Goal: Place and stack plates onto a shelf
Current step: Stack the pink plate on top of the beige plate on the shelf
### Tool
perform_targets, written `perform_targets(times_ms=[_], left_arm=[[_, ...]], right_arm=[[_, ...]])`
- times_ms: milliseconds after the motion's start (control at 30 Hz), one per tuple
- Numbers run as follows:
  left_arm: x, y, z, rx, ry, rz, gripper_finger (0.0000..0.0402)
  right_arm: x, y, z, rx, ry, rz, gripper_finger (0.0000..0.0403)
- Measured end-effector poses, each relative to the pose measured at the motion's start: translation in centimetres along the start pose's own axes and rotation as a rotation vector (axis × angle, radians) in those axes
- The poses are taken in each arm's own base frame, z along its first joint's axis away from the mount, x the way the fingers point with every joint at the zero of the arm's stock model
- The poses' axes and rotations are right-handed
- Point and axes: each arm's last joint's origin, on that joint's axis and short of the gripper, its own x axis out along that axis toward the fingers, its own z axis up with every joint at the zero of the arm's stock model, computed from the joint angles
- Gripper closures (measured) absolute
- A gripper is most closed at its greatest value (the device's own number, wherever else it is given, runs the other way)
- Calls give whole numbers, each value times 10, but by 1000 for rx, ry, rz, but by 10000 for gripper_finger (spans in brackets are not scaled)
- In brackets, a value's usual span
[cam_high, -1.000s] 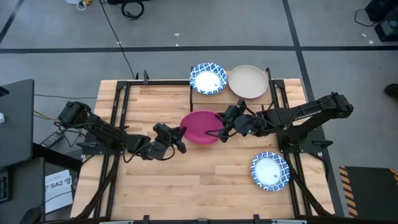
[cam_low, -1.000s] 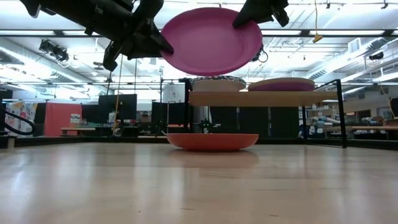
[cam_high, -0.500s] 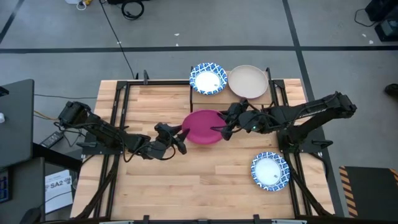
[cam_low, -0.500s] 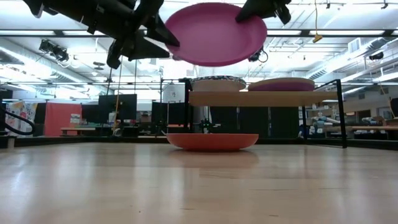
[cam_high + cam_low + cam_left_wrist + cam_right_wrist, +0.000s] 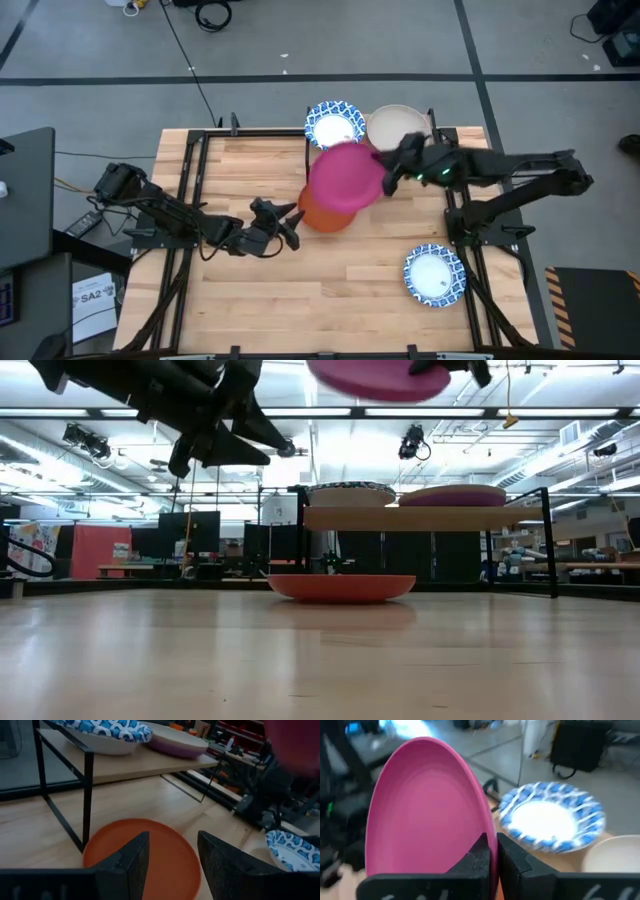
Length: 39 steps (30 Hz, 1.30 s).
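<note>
While the right gripper (image 5: pixel 388 178) pinched the smooth round pink plate (image 5: pixel 346 177) at centre frame, the left gripper (image 5: pixel 291 222) hung spread; only the low view showed the glossy orange plate (image 5: pixel 150 855) whole.

A pink plate (image 5: pixel 346 176) hangs above an orange plate (image 5: pixel 318 214) on the light plank-wood table (image 5: pixel 250 290). Two plates are white with blue patterned rims: one (image 5: pixel 331 124) on the pale wood shelf (image 5: pixel 130 767) with black legs, beside a beige plate (image 5: pixel 395 124), and one (image 5: pixel 434 276) on the table. Both arms are dark.
</note>
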Motion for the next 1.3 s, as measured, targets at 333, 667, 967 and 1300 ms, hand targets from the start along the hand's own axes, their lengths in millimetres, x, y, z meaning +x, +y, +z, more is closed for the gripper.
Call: perform_targets(times_ms=[333, 667, 967, 1300], left_arm=[[0, -1, 0, -6, 2, -8, 228], [0, -1, 0, -8, 3, -12, 228], [0, -1, 0, -9, 3, -12, 228], [0, -1, 0, -9, 3, -12, 228]], right_arm=[[-44, -55, 29, 122, -181, -125, 380], [-66, -97, 30, 196, -237, -403, 380], [-65, -126, 19, 342, -159, -630, 380], [-34, -152, 17, 445, -29, -667, 380]])
